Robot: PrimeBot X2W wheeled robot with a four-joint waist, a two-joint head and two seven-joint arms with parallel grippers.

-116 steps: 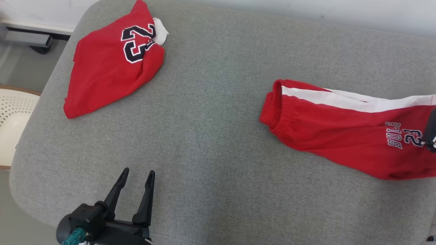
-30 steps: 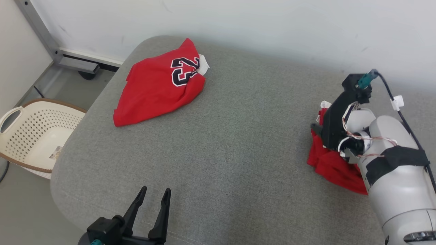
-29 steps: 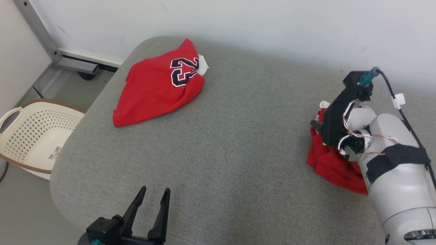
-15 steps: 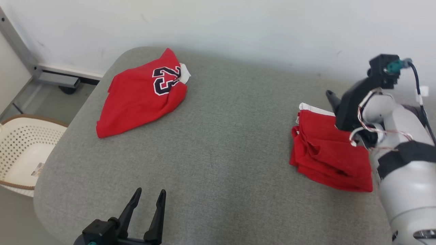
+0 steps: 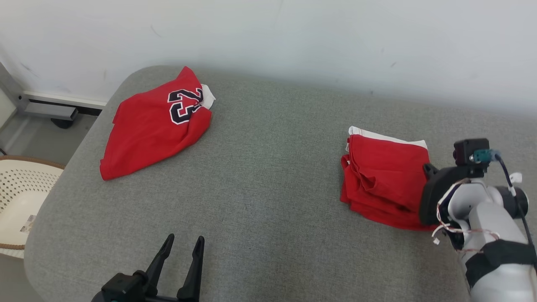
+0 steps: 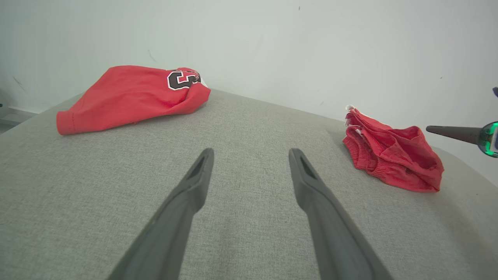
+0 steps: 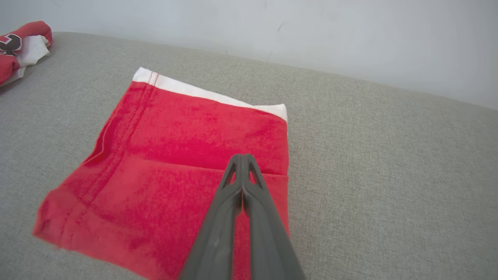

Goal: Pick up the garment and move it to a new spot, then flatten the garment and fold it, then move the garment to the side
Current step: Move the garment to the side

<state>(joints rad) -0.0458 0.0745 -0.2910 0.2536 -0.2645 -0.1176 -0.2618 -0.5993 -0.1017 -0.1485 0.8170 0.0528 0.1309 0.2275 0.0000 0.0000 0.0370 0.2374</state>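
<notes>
R end effector [image 7: 242, 156] closed — over folded red garment [image 7: 175, 147].

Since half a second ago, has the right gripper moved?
Yes. The right gripper drew back toward the robot, from the far edge of the folded shorts to their right side.

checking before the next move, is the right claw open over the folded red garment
No, the right claw is shut, its tips pressed together, over the folded red garment.

Bright, even light, soft shadows, sharp focus; wrist views bow at the edges.
</notes>
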